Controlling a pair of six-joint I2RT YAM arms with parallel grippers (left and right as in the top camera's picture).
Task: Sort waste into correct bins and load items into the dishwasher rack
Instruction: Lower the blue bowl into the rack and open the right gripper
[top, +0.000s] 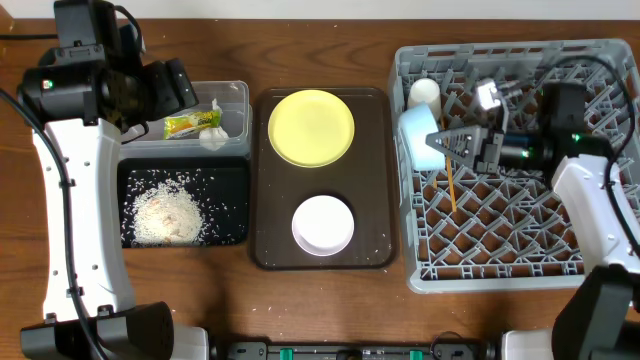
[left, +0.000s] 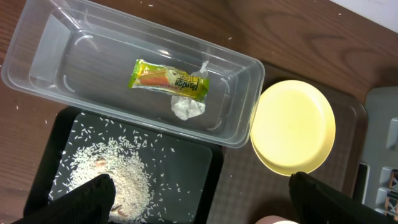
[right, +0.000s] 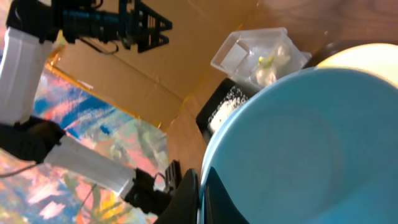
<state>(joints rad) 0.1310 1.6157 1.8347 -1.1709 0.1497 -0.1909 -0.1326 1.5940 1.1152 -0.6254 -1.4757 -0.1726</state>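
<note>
Right fingers (right: 183, 199) pinch blue bowl (top: 418, 135) at left of rack (top: 520, 270); cup (top: 424, 92) above, chopstick (top: 451, 188) below. Left fingers (left: 87, 199) spread over clear tub (left: 189, 186).

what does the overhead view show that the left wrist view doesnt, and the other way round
Only overhead: the right gripper shut on the light blue bowl, a small white cup and thin wooden chopsticks in the grey pegged rack.
Only left wrist: the whole floor of the clear plastic tub, partly hidden overhead by the left arm.
Both: green-and-yellow wrapper, crumpled white tissue, rice in the black tray, round yellow plate.
</note>
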